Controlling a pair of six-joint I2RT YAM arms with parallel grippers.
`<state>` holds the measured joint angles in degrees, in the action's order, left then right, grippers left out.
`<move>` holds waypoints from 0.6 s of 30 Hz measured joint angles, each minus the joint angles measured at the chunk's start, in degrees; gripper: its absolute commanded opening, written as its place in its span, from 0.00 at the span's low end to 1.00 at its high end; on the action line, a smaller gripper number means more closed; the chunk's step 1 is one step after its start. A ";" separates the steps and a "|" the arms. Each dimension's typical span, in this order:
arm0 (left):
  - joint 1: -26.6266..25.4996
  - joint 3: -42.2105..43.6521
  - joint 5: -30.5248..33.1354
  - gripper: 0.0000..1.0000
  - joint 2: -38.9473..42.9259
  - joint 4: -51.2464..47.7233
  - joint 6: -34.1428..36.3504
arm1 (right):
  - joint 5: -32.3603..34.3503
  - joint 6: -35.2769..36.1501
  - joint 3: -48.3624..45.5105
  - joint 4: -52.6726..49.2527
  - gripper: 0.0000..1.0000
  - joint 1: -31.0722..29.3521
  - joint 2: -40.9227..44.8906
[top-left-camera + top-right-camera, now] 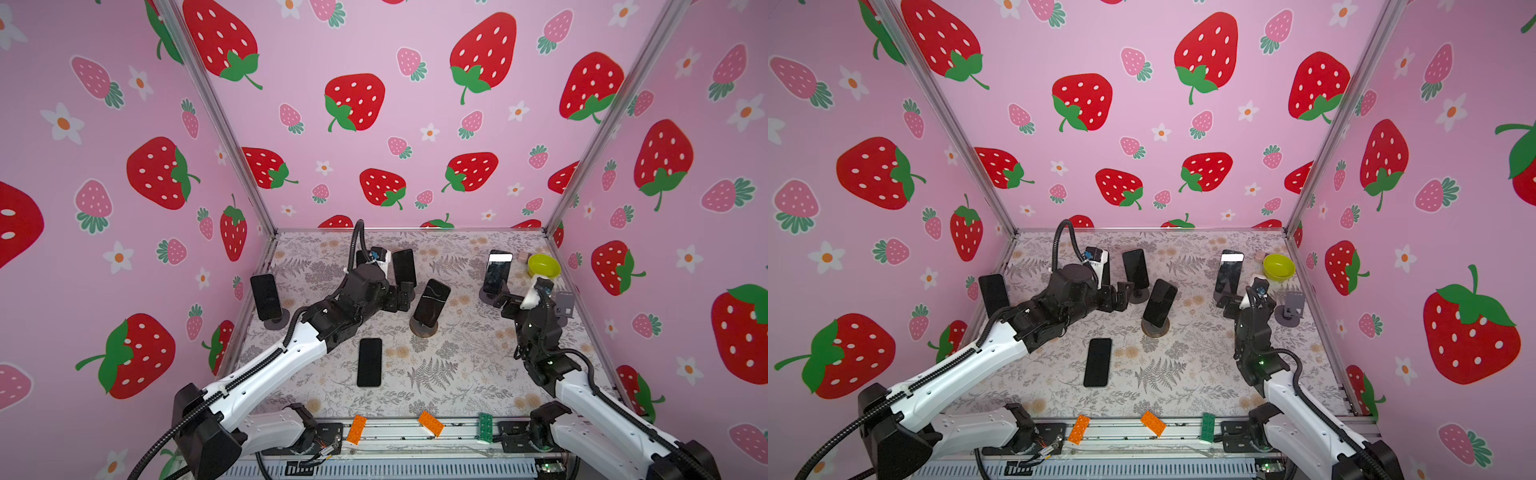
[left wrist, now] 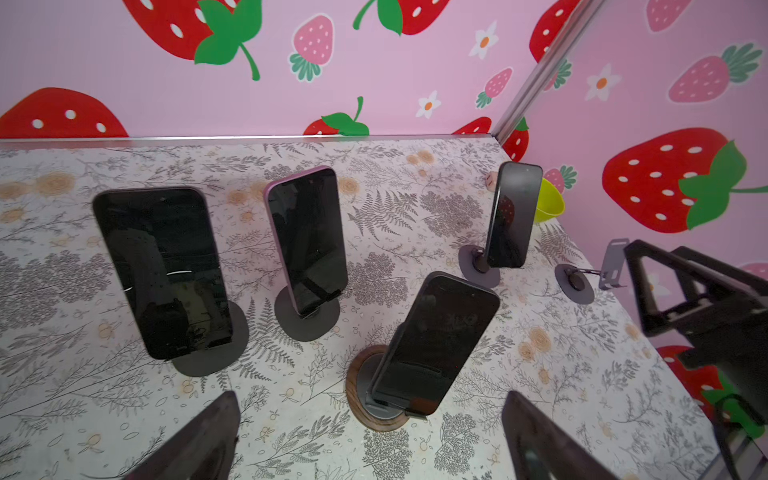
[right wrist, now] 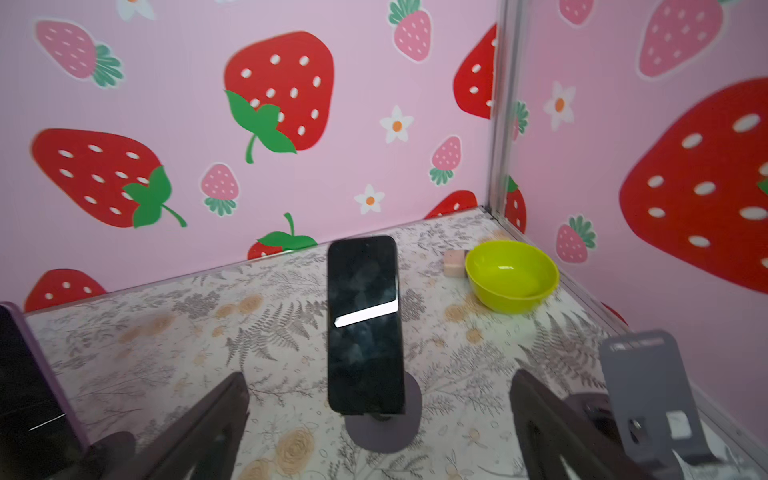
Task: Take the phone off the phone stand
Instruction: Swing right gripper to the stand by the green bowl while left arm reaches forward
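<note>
ARMS POISED OVER PHONES: The right claw (image 3: 377, 375) stands wide open and empty, aimed squarely at a dark phone (image 3: 363, 324) just ahead. The phone leans on its round-footed phone stand (image 3: 388, 434) near the back right corner of the floral surface (image 3: 166, 353). The left claw (image 2: 370, 395), equally wide and empty, faces a tilted phone (image 2: 432, 345) on a wood-rimmed stand (image 2: 363, 376). The sound approach, by appearances, is to close on the phone's long edges above the cradle lip. Then lift along its lean so the light foot stays down, clear of the empty grey stand (image 3: 648, 395) and lime bowl (image 3: 511, 276).
</note>
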<state>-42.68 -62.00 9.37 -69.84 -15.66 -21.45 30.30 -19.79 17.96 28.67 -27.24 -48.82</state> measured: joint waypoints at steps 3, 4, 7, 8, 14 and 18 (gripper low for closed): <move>-1.90 0.02 -0.81 0.99 -1.25 1.31 1.77 | 0.20 -1.70 -4.42 0.09 1.00 0.15 0.68; -2.29 0.02 -1.01 0.99 -1.44 1.77 2.27 | 0.24 -2.05 -5.40 0.15 1.00 0.15 1.01; -2.97 0.02 -2.03 0.99 -1.60 3.65 3.80 | 0.37 -2.73 -6.60 0.87 1.00 0.42 1.55; -2.97 0.02 -2.43 0.99 -1.62 4.28 4.33 | 0.33 -2.78 -6.56 1.11 1.00 0.52 1.40; -2.97 0.02 1.55 0.99 -1.60 5.22 7.13 | 0.04 -2.16 -1.90 -0.35 1.00 1.33 -4.17; -2.91 0.00 6.16 0.99 -1.70 4.92 7.76 | -0.90 -0.96 5.57 -3.87 1.00 2.82 -9.73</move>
<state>-45.58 -62.00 15.53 -71.55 -10.74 -13.69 29.41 -20.75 23.53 24.80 -24.43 -58.54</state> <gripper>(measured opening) 0.993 0.995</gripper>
